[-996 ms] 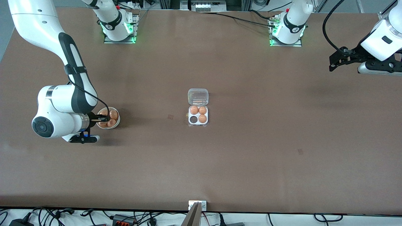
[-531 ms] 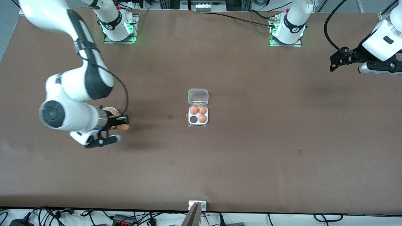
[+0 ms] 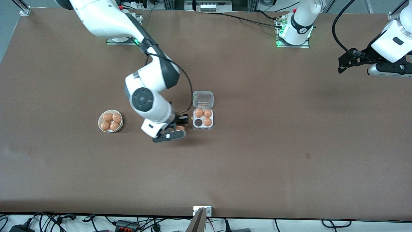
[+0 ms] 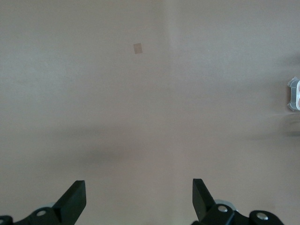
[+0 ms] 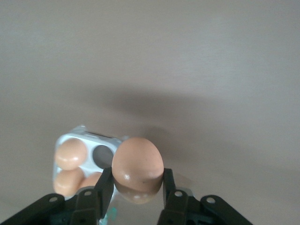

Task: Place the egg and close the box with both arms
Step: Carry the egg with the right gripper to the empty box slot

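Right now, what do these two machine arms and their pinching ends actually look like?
Both arms are glossy white rounded shells with black joint bands and looping black cables. The right arm and left arm end in black two-finger jaws, the right gripper and left gripper. Green lights glow at their bases.

Orange-brown egg, white-trayed box

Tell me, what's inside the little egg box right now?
The box holds three eggs and one empty dark cell. Its lid lies open. The right gripper holds another egg beside it.
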`<control>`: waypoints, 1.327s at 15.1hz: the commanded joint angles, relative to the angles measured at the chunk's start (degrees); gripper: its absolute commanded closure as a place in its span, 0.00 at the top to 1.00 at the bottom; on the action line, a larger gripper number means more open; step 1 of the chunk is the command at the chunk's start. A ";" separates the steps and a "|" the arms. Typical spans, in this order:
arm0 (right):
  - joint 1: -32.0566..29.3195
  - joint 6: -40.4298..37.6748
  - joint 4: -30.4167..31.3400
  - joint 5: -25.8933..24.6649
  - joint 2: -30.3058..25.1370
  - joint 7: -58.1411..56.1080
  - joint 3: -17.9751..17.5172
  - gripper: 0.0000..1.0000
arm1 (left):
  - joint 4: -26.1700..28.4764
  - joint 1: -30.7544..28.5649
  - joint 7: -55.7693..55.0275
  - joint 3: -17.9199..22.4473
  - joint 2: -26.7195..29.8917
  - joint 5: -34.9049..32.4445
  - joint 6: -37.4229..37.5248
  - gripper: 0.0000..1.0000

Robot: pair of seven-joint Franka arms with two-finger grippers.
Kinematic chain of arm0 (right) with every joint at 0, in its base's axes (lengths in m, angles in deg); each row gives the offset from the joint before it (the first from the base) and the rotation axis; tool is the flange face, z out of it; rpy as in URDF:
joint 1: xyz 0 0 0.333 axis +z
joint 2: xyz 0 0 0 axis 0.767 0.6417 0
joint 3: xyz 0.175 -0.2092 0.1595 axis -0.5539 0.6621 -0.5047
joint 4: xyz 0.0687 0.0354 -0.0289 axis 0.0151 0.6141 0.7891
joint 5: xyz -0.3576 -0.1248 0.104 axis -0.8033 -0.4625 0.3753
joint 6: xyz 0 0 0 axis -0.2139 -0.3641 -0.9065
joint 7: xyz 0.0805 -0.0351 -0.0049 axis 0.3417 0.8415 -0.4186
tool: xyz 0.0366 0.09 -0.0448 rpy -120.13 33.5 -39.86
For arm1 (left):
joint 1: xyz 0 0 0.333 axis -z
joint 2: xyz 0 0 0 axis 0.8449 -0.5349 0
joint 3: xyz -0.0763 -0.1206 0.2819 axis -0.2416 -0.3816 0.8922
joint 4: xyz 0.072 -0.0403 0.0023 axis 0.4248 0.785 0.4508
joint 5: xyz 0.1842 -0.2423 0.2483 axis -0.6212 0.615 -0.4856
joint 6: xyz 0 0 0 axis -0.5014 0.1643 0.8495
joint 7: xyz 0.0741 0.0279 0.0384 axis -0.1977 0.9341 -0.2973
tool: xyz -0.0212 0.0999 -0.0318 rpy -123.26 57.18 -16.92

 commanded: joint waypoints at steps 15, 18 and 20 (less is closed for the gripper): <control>6.31 1.14 -1.05 0.36 5.91 8.28 0.45 0.00 | -1.70 -0.08 0.05 -0.03 -0.63 -0.85 1.51 1.00; 6.31 1.32 -1.14 0.36 6.35 8.19 0.45 0.03 | -1.70 -0.26 -0.30 0.23 -0.72 -0.85 2.57 1.00; 6.22 1.41 -1.31 0.45 6.27 8.98 0.45 1.00 | -1.70 -0.26 -0.13 0.33 -0.81 -0.85 3.00 1.00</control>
